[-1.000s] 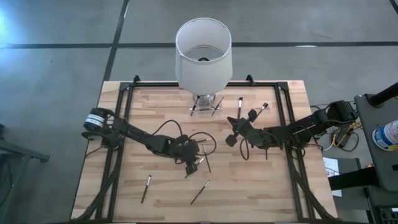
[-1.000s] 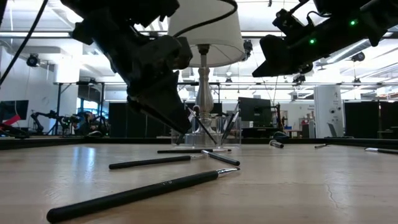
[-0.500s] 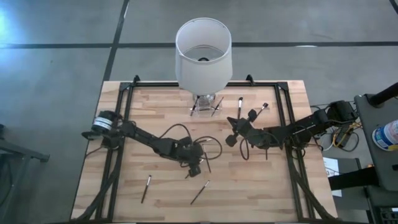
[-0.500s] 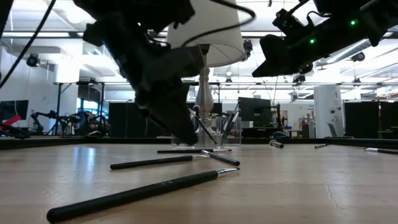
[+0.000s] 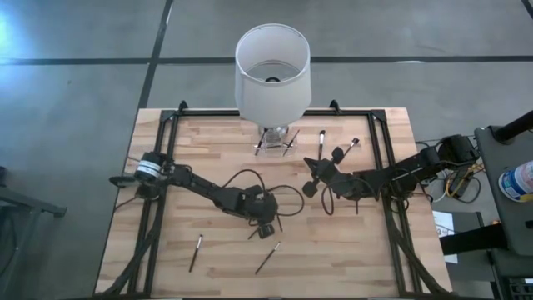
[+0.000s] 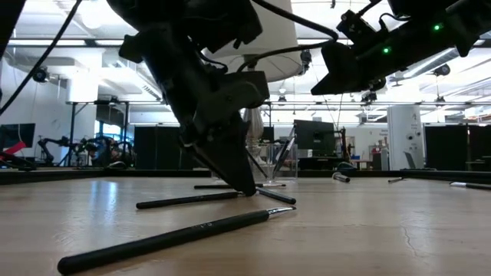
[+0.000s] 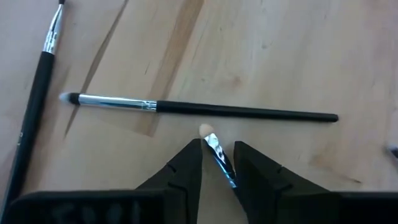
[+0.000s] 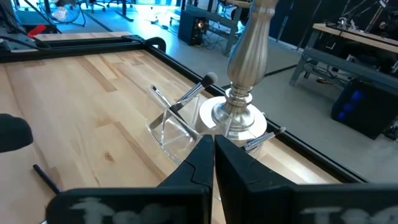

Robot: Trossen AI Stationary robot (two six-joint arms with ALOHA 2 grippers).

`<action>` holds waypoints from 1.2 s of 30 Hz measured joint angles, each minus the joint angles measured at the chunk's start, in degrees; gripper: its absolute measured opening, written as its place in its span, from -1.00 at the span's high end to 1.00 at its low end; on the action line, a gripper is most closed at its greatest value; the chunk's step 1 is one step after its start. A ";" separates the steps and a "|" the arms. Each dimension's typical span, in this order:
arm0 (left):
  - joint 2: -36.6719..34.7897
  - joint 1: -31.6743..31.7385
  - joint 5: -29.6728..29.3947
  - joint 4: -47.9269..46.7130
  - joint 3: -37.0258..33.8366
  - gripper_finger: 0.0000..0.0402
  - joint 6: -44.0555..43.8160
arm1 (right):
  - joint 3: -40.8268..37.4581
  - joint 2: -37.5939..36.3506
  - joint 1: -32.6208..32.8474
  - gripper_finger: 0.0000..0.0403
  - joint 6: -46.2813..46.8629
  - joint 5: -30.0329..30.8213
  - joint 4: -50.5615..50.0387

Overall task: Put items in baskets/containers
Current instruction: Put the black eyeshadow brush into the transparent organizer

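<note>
Jaws of left gripper [image 7: 217, 158] straddle a brush [image 7: 219, 155] on the counter [image 7: 280, 56], not clenched. Right gripper [image 8: 212, 155] clenched, empty. Next: close, lift, carry to clear holder [image 8: 177, 127].

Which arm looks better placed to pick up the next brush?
The left. Its gripper is down at the table, jaws open around a brush, others beside it. The right gripper hangs shut above the table.

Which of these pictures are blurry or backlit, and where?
Low view: left gripper is a dark silhouette against bright ceiling lights; nearest brush soft. Left wrist view: brush sharp, fingers blurred. Right wrist view: fingers blurred, lamp base clear.
</note>
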 joint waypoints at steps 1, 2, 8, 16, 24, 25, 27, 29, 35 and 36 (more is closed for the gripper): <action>0.30 0.02 -0.01 -0.02 0.00 0.53 0.02 | 0.00 0.00 0.00 0.96 -0.01 0.00 0.00; 0.35 0.02 -0.02 -0.08 0.02 0.53 0.30 | 0.00 0.00 0.00 0.96 -0.02 0.00 0.01; 0.37 0.04 0.64 -2.04 0.00 0.56 3.83 | 0.00 0.00 0.00 0.96 0.00 0.02 0.00; 0.34 -0.04 2.97 -7.17 -0.33 0.94 7.17 | 0.00 0.00 0.24 0.96 -0.02 0.02 0.00; -2.19 -0.53 3.80 -10.81 -0.60 0.97 10.16 | 0.00 0.00 0.24 0.96 -0.04 0.04 -0.02; -2.64 -0.66 3.84 -11.34 -0.65 0.97 10.51 | 0.00 0.00 0.24 0.96 -0.04 0.04 -0.02; -3.60 -0.96 4.12 -12.53 -0.77 0.97 10.90 | 0.00 0.00 0.24 0.96 -0.04 0.04 -0.03; -4.38 -1.27 4.51 -14.51 -0.92 0.97 11.06 | 0.00 0.00 0.24 0.96 -0.04 0.04 -0.04; -5.10 -2.26 4.42 -16.75 -0.90 0.98 11.39 | 0.00 0.00 0.24 0.96 -0.04 0.04 -0.05; -5.11 -2.38 4.38 -16.98 -0.87 0.98 11.47 | 0.00 0.00 0.24 0.96 -0.04 0.05 -0.05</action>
